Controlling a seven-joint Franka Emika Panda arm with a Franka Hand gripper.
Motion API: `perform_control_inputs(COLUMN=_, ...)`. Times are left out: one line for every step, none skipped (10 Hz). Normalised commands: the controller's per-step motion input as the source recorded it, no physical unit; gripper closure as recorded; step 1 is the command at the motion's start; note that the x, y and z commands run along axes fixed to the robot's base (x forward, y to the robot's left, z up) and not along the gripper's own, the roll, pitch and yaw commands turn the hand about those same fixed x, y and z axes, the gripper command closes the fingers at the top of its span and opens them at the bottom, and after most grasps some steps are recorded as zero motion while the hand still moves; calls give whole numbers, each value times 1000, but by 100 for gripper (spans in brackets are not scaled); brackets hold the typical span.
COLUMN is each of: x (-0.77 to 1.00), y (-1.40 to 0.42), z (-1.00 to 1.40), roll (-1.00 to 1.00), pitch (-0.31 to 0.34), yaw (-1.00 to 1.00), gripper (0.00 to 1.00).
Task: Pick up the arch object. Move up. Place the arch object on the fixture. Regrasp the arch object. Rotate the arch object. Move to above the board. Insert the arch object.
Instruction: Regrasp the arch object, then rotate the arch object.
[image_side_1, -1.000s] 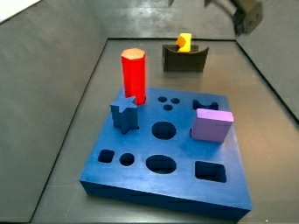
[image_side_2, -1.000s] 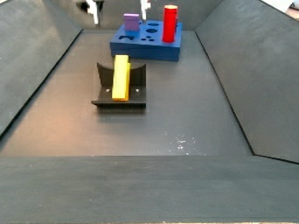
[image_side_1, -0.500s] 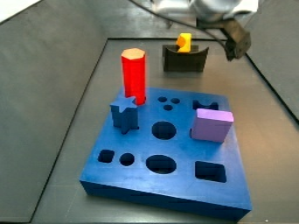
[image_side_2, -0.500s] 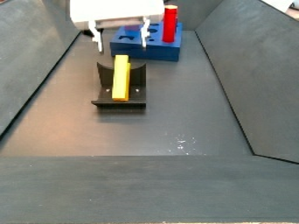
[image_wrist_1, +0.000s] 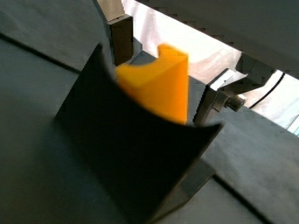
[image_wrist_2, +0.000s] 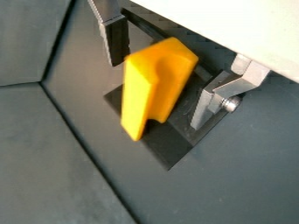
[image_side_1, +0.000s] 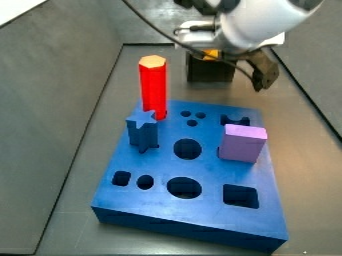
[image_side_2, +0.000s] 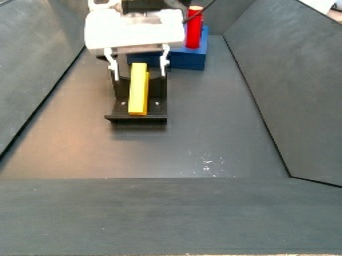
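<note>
The arm has dropped almost straight down, so that the tool (image_side_2: 135, 64) now sits low over the fixture (image_side_2: 138, 108); a second ago it was well above. The blue board (image_side_1: 194, 165), with its red pillar (image_side_1: 152, 85) and lilac cube (image_side_1: 243, 142), lies apart and untouched. The arch object (image_wrist_2: 155, 86) rests on the fixture, and in both wrist views the fingers (image_wrist_2: 117, 38) stand either side of it, spread wide with clear gaps, gripping nothing. This reads as the regrasp about to start: closing comes next.
</note>
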Motion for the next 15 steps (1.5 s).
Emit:
perform_control_inputs(x=80, y=-1, z=-365, roll=75, pitch=-51, yaw=0, gripper=0)
perform_control_inputs(x=33, y=-9, z=-197, roll=61, pitch=-26, yaw=-4, gripper=0)
perform_control_inputs(x=12, y=-13, z=-181, roll=68, pitch=-29, yaw=-12, gripper=0)
perform_control_inputs(x=12, y=-13, z=-180, roll=67, pitch=-30, yaw=-12, gripper=0)
perform_control_inputs(x=12, y=-13, z=-180, roll=67, pitch=-30, yaw=-12, gripper=0)
perform_control_inputs(x=12, y=-13, z=-180, roll=67, pitch=-30, yaw=-11, gripper=0)
perform_control_inputs(x=0, y=0, z=0, roll=0, pitch=0, yaw=0, gripper=100)
perform_control_inputs(x=-1000, y=104, z=950, roll=0, pitch=0, yaw=0, gripper=100)
perform_control_inputs(x=-1000, y=104, z=953, roll=-18, pitch=-19, yaw=6, gripper=100)
perform_control_inputs(x=-1000, y=106, z=948, roll=-68, pitch=-43, yaw=25, gripper=100)
perform_control_inputs(x=-1000, y=93, z=931, roll=-96, pitch=-58, yaw=28, gripper=100)
perform_control_inputs(x=-1000, y=87, z=915, roll=-100, pitch=-80, yaw=18, gripper=100)
perform_control_inputs(x=-1000, y=86, z=900, roll=-105, pitch=-91, yaw=11, gripper=100)
perform_control_inputs(x=-1000, y=78, z=859, roll=-120, pitch=-114, yaw=-14, gripper=100)
perform_control_inputs(x=-1000, y=74, z=825, roll=-126, pitch=-125, yaw=-37, gripper=100)
